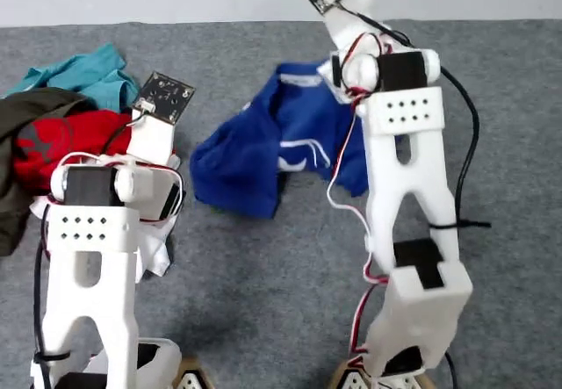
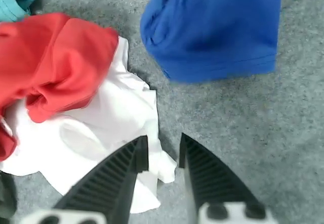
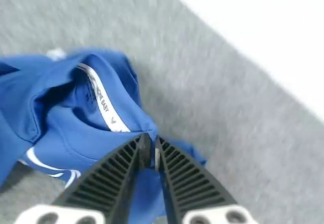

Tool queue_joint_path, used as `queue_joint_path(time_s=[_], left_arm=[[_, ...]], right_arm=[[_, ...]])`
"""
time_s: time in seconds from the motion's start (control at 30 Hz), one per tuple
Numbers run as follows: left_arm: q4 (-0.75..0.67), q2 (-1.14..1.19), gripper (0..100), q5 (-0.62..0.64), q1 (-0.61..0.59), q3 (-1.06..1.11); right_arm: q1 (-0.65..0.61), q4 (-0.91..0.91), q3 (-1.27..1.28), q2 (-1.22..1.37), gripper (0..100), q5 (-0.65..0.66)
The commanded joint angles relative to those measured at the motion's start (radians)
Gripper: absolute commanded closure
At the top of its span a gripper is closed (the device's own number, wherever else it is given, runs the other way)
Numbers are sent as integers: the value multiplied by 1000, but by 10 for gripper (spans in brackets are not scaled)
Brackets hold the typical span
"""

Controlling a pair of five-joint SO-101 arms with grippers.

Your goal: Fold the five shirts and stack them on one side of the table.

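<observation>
The tabletop [image 1: 290,301] is wearing a grey, felt-like cover w/ a fine nap. Nothing on it is looking folded and no stack is forming, so by my read the job is sitting at its very start, w/ all five shirts left to do.

The blue shirt [image 1: 263,152], the biggest item lying out on its own, is crumpling up under and ahead of the right claw [image 3: 151,139]. It's looking like soft jersey knit, w/ a white-taped neckband, thin white trim lines and stitched hems. The right claw is sitting closed down to a thin slit at the shirt's neck end, apparently pinching a fold of blue cloth. I'm judging this one is being taken first for spreading out.

The other four are heaping together beside the left claw [image 2: 162,139], on the side away from the blue one.
- Red shirt [image 1: 66,139]: matte cotton-type knit, bunching in fat folds just ahead of the claw tips.
- Dark olive shirt [image 1: 22,117]: lying at the heap's far edge.
- Teal shirt [image 1: 88,73]: ribbed-looking, poking out beyond the red.
- White shirt [image 2: 111,118]: thin and smooth, lying flattish under the red, its corner showing btw the tips, below them.

The left claw is hanging open over that white corner, black ridged fingers apart, gripping nothing.
</observation>
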Motion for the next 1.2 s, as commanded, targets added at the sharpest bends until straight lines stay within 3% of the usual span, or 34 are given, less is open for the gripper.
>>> queue_joint_path(time_s=[0.0, 0.3, 0.63, 0.8, 1.17], left_arm=[[18, -31, 889, 54, 2, -5], [18, -31, 889, 74, 2, -5], [-11, -192, 889, 74, -69, -16], [-55, -328, 889, 74, -210, -16], [-60, -428, 889, 68, -459, -13]], right_arm=[[-39, -16, -52, -147, 988, 6], [-104, 36, -51, -298, 988, 8], [-375, 321, -44, -229, 988, 2], [-490, 286, -46, -142, 988, 3], [-725, 31, -51, -8, 988, 15]])
